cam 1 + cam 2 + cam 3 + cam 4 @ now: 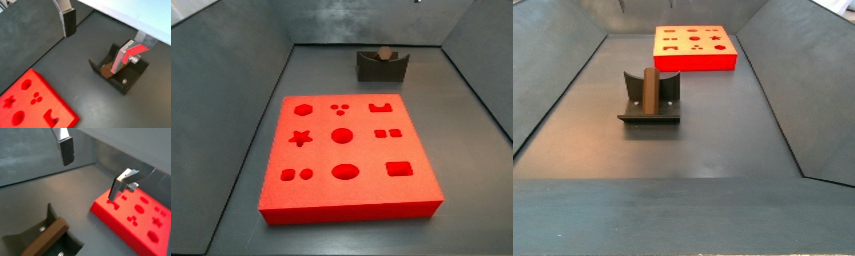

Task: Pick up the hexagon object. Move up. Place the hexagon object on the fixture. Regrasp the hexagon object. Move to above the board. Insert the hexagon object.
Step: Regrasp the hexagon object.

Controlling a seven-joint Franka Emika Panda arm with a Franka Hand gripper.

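Observation:
The hexagon object [652, 88], a small brown bar, rests in the notch of the dark fixture [648, 108]; both side views show it there [382, 52]. In a wrist view the bar [45, 241] lies across the fixture [27, 235]. My gripper [93, 50] hangs open above the floor, apart from the fixture [127, 75], and nothing is between its fingers [65, 150]. The red board [345, 150] with its shaped recesses lies flat on the floor and shows in both wrist views [33, 102] [137, 220]. Neither side view shows more of the gripper than its fingertips at the top edge.
Grey sloping walls [238, 70] enclose the dark floor [687, 150]. The fixture [382, 68] stands a short way beyond the board's far edge. The board [694, 48] sits near one end wall.

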